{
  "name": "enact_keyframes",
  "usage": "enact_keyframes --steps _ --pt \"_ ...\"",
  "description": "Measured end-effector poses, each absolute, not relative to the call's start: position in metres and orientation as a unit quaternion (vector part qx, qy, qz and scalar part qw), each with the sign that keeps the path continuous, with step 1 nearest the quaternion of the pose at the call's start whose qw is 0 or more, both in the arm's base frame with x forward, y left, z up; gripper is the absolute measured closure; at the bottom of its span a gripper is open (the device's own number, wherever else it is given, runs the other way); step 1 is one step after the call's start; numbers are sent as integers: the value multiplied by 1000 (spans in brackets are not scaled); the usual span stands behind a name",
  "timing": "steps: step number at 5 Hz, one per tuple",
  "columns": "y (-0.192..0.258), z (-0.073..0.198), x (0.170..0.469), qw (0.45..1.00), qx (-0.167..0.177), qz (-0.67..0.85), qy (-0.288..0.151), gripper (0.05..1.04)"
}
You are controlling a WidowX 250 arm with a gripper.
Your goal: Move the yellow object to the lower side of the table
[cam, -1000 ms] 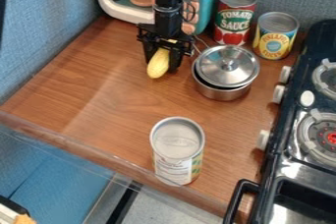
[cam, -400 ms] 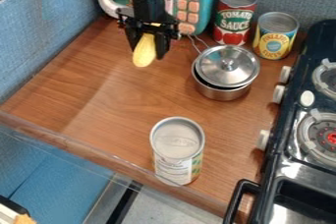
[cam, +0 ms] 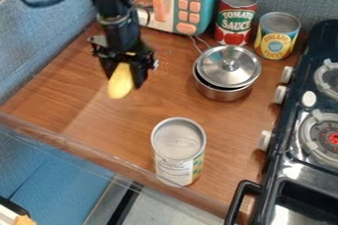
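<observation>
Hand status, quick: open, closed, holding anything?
Hand: closed on the yellow squash, which hangs between its fingers over the wooden tabletop.

from fairly near, one view slants down across the table (cam: 99,120) toward the microwave (cam: 210,2).

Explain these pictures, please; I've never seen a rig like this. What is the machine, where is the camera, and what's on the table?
The machine is a black robot arm. Its two-fingered tool grips a yellow squash-shaped object over the left part of the wooden table. Every picture comes from one fixed camera looking down at a slant. Behind stand a teal toy microwave, a red can and a yellow-and-blue can. A lidded metal pot sits before them, another can near the front edge, and a stove at the right.
</observation>
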State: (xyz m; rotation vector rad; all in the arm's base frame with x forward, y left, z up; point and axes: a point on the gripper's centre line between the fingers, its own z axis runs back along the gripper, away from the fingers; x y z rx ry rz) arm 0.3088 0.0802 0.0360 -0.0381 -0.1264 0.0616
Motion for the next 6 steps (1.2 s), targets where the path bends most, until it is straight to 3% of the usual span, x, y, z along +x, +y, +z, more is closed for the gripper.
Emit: enact_keyframes --steps 3,4,5,6 --pt "68 -5 292 1000 13 -8 11 414" --pt "69 -5 290 1000 19 1 18 346" --pt "68 -7 290 1000 27 5 15 93" --pt "66 10 294 999 24 11 -24 80"
